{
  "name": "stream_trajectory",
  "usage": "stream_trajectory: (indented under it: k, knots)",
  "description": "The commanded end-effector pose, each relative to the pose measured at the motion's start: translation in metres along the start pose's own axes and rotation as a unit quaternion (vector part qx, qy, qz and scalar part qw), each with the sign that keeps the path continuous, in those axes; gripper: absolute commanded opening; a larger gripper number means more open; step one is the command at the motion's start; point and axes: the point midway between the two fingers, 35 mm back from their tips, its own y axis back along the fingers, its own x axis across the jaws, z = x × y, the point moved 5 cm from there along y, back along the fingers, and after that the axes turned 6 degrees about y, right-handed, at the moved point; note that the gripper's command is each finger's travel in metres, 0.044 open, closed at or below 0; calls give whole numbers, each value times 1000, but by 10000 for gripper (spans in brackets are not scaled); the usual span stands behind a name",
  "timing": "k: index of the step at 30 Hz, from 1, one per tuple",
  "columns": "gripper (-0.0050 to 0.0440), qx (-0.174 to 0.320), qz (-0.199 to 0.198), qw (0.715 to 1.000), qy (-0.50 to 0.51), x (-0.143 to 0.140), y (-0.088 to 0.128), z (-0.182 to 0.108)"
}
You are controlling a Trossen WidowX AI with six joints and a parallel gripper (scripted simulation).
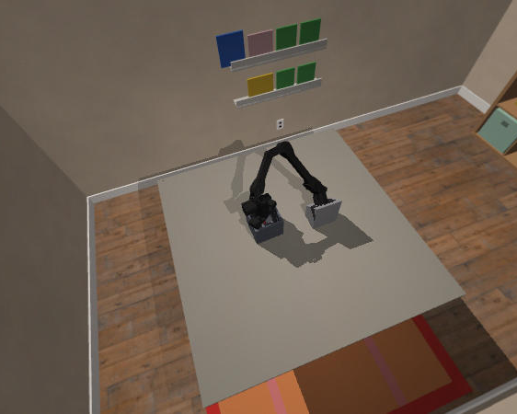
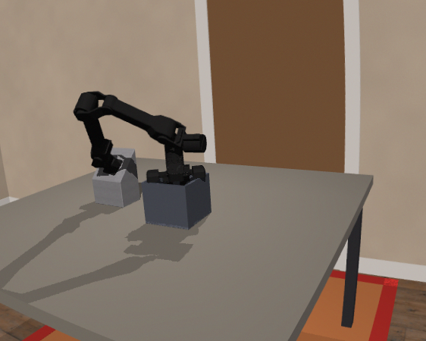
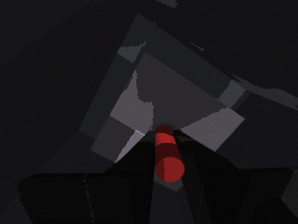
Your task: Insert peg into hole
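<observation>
The red peg [image 3: 166,155] stands between my gripper's fingers in the wrist view, its far end down at the grey plate [image 3: 172,107] on the box floor. The hole is hidden behind the peg's tip. My gripper is shut on the peg and reaches down inside the open dark grey box [image 1: 267,226], which also shows in the exterior view [image 2: 176,201]. In the top and exterior views the gripper sits below the box rim [image 2: 175,177], and none of the peg shows in the exterior view.
The arm's light grey base block [image 1: 324,212] [image 2: 116,187] stands beside the box on the table. The box walls close in around the gripper on all sides. The table's far edge runs along the wall.
</observation>
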Motion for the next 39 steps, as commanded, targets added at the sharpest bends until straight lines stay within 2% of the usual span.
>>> stream_trajectory:
  k: [1, 28, 34, 39]
  knots:
    - [0, 0, -1, 1000, -4, -1, -3, 2]
    - [0, 0, 0, 1000, 0, 0, 0, 0]
    - [144, 0, 0, 1000, 0, 0, 0, 0]
    - [150, 0, 0, 1000, 0, 0, 0, 0]
